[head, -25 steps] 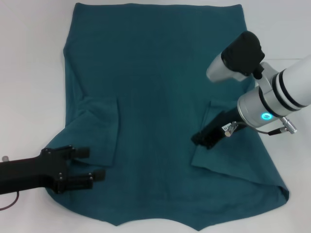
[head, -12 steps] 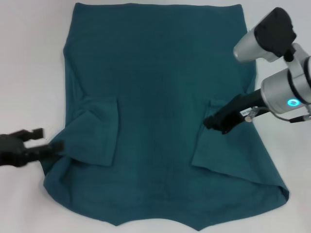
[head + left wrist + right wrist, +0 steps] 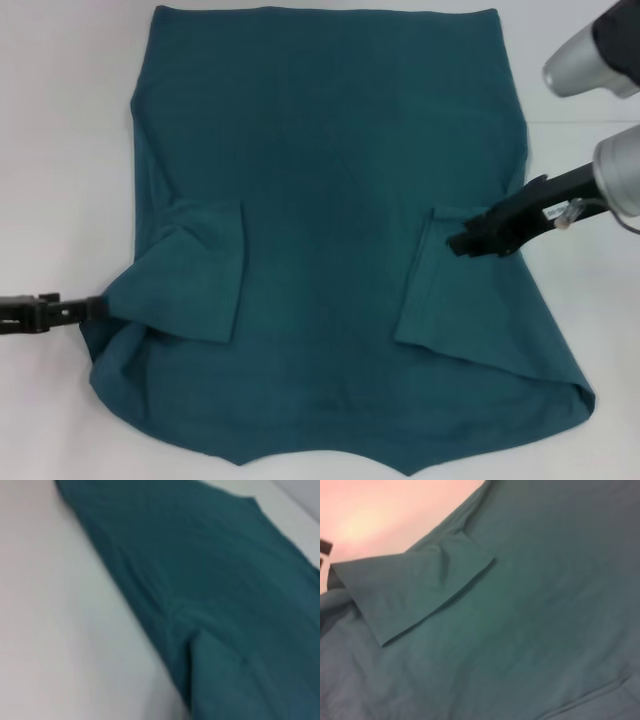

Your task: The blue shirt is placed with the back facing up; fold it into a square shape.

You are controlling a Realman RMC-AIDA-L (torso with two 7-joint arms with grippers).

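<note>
Both arms have drawn outward: your left end effector (image 3: pixel 85 309), wide open, touches the blue shirt (image 3: pixel 330 180) lying lengthwise inward; right end effector (image 3: pixel 465 243), state unclear, overhangs it.

My left claw (image 3: pixel 85 310) sits low at my left edge, reaching inward, its slim black fingers lying nearly level and spread wide apart; they clamp nothing. My right arm comes in from the upper right, silver wrist raised, and its black right claw (image 3: pixel 462 243) slants down and inward, tips near each other. Whether that one is parted or closed is unclear.
</note>
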